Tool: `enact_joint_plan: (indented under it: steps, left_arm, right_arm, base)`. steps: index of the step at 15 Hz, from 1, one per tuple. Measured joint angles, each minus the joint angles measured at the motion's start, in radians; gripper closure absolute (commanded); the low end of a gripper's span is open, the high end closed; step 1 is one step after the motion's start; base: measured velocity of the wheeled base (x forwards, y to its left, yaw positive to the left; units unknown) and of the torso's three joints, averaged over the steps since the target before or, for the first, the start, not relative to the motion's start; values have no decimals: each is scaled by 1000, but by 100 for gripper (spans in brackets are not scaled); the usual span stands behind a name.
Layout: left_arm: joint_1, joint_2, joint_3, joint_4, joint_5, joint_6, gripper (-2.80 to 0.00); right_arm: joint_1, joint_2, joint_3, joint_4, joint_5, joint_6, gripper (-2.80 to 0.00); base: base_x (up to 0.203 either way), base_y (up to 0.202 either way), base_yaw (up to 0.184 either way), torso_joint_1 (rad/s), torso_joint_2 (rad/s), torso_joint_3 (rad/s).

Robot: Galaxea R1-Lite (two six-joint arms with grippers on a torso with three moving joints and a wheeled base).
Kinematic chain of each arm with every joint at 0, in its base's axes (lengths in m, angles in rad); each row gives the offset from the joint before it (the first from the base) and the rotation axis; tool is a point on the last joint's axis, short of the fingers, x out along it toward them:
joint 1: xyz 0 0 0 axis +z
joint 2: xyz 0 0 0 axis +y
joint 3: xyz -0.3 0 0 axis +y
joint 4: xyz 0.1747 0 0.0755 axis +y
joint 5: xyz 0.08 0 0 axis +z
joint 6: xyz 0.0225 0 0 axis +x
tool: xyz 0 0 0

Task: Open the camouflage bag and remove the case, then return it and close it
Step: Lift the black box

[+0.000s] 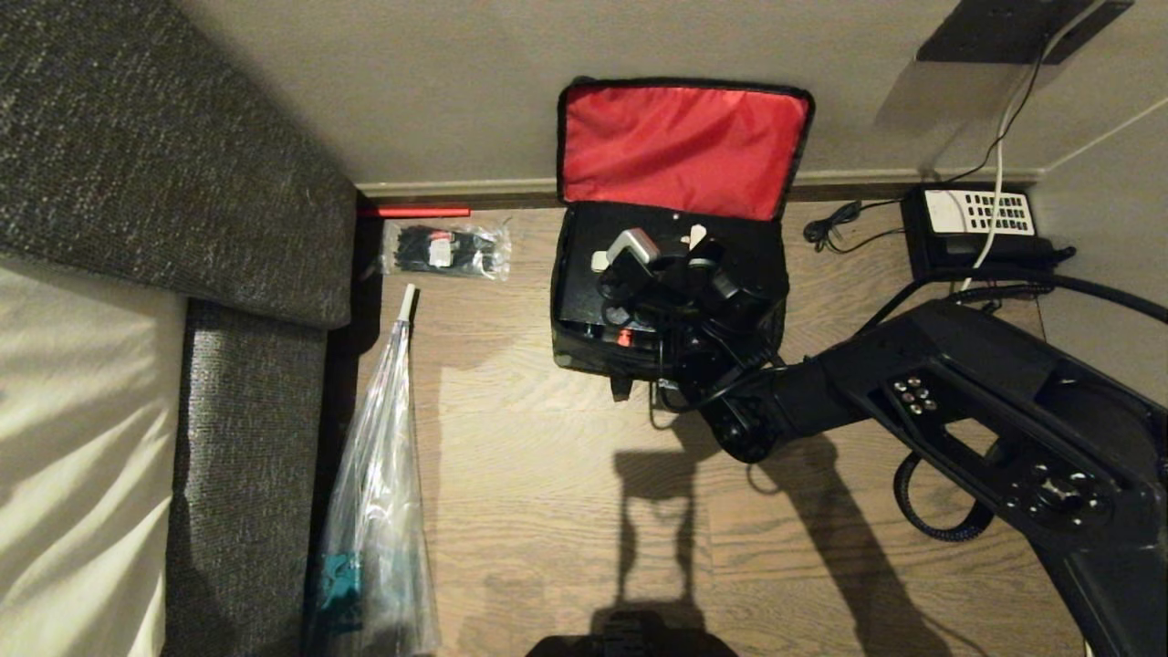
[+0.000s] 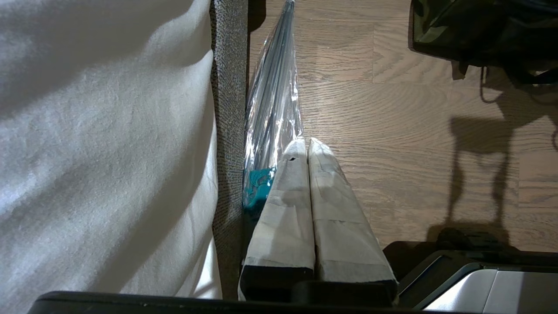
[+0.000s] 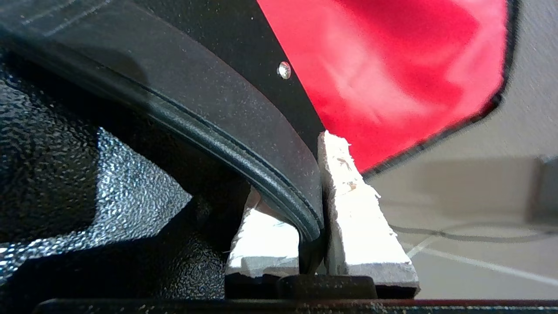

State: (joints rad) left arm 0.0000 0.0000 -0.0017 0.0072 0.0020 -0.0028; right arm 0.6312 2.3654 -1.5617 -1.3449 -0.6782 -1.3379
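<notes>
Red lining shows: camouflage bag open, top centre of frame, case inside. Right gripper jaws clamped on case handle. Left gripper jaws closed, idle by bed. Risks: thin handle slipping out; case snagging bag wall, dragging bag along.

- The wooden floor carries everything, its planks meeting the skirting board at 12 o'clock.
- The bag sits open just above centre, red lid against the wall.
- A packet of black ties lies at 10 o'clock, near the bag.
- A clear-wrapped umbrella lies at 8 o'clock, along the sofa.
- A telephone sits at 2 o'clock, its cables trailing toward the bag.
</notes>
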Motion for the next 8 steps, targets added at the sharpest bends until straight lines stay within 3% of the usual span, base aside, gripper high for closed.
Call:
enact_joint_plan:
  steps: [8]
  left_arm:
    - [0, 0, 0, 1, 0, 0, 0]
  right_arm:
    - [60, -102, 97, -18, -69, 21, 0]
  base:
    - [0, 0, 0, 0, 0, 0]
